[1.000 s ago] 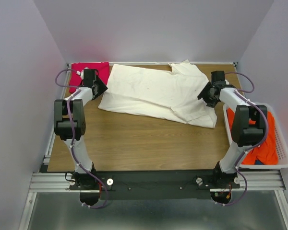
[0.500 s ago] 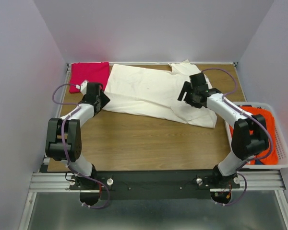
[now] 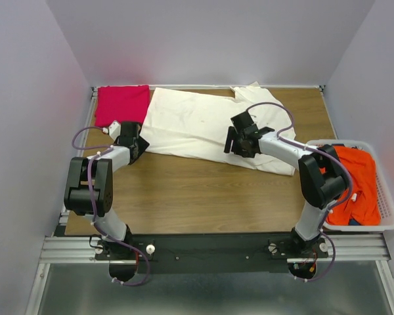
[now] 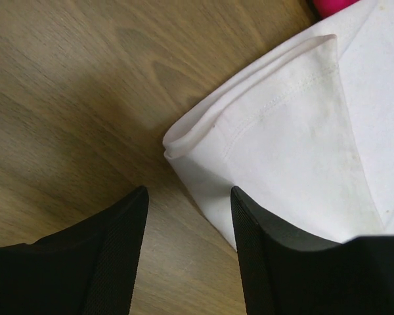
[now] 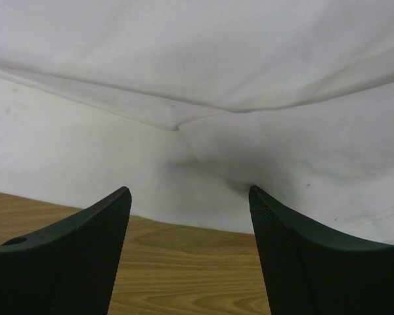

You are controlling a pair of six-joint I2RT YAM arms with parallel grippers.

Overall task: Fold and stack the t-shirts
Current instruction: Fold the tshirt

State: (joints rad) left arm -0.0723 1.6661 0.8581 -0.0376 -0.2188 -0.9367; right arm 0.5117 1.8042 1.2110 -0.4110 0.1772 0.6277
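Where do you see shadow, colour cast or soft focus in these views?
Top external: evenly lit, faint pink cast on the left wall near the magenta t-shirt. Left wrist: cream t-shirt stitching sharp, shadow under its edge. Right wrist: dark shadow in that shirt's fold.

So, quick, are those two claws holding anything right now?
Left gripper: open, empty, at the cream-white t-shirt corner.
Right gripper: open, empty, over that shirt's near edge.

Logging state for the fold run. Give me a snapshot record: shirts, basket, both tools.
cream shirt: laid out wide, not folded up
pink shirt: neat rectangle, far-left corner
orange shirt: heaped in basket
left tool: open, at cream shirt's left corner, nothing held
right tool: open, at cream shirt's near edge, nothing held
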